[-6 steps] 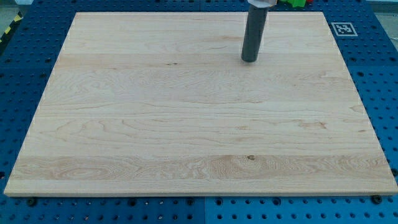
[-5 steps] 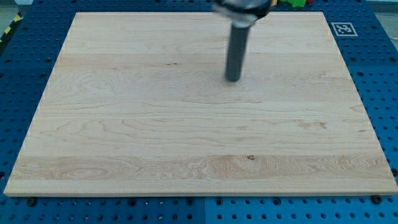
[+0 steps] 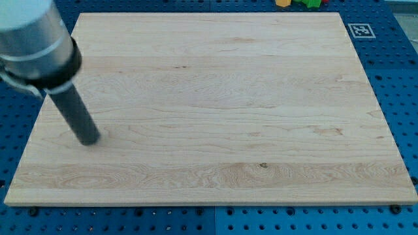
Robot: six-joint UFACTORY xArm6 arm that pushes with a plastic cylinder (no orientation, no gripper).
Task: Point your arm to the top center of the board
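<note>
My tip (image 3: 90,140) rests on the wooden board (image 3: 215,111) near its left side, a little below mid-height. The dark rod leans up to the view's left from there, under a grey cylinder. At the view's top edge, just beyond the board's top right, slivers of a yellow block (image 3: 282,2), a red block (image 3: 300,2) and a green block (image 3: 313,3) show; their shapes are cut off. My tip is far from them, across the board to the lower left.
A square black-and-white marker (image 3: 360,30) sits on the blue perforated table (image 3: 395,59) off the board's top right corner. A yellow-black striped strip (image 3: 8,32) at the view's far left top is now hidden behind the grey cylinder.
My tip has swept from the board's upper middle-right down and far to the left, to the left side of the board. The yellow block at the top edge has come into view.
</note>
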